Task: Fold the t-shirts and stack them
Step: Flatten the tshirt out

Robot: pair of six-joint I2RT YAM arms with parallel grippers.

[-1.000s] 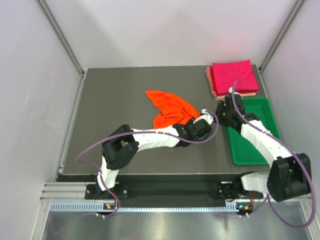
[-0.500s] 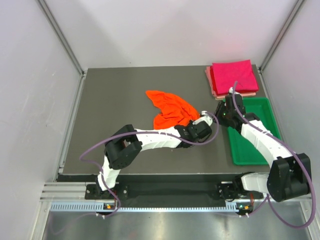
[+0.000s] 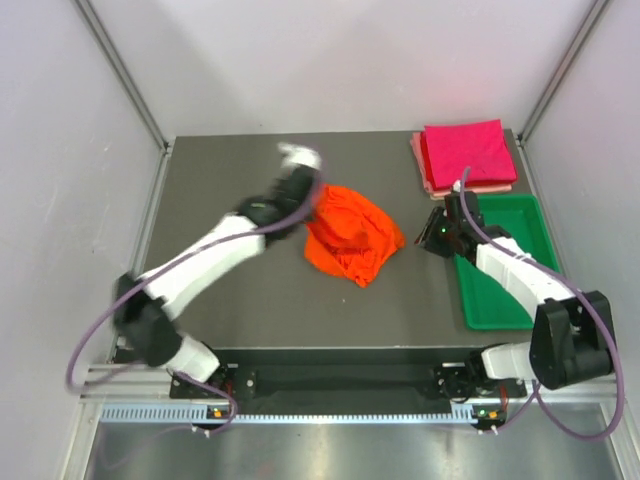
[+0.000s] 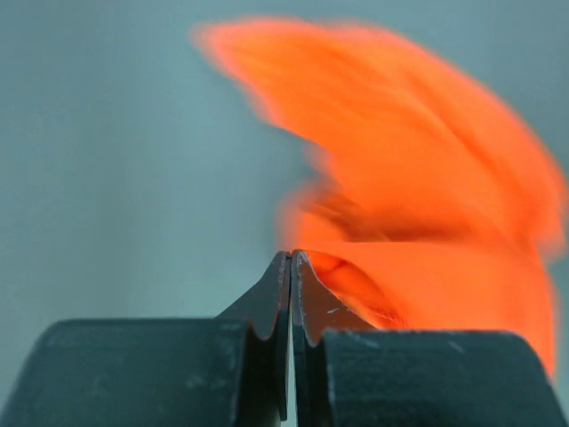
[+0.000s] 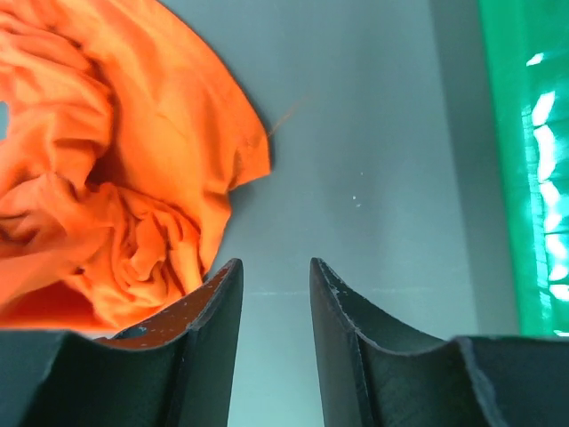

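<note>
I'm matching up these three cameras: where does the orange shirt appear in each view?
Top external: orange shirt crumpled near the picture's centre.
Left wrist: blurred, upper right, at the shut left pincer's tips.
Right wrist: left side, beside the open right pincer.
Shared landmark: the grey tabletop.

You view the whole surface (image 3: 270, 310) from above its near edge; both close wrist views share the orange t-shirt (image 3: 352, 235).

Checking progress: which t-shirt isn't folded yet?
The orange t-shirt, crumpled in a heap; the magenta t-shirt and pale pink t-shirt lie folded square, stacked at the far right.
</note>
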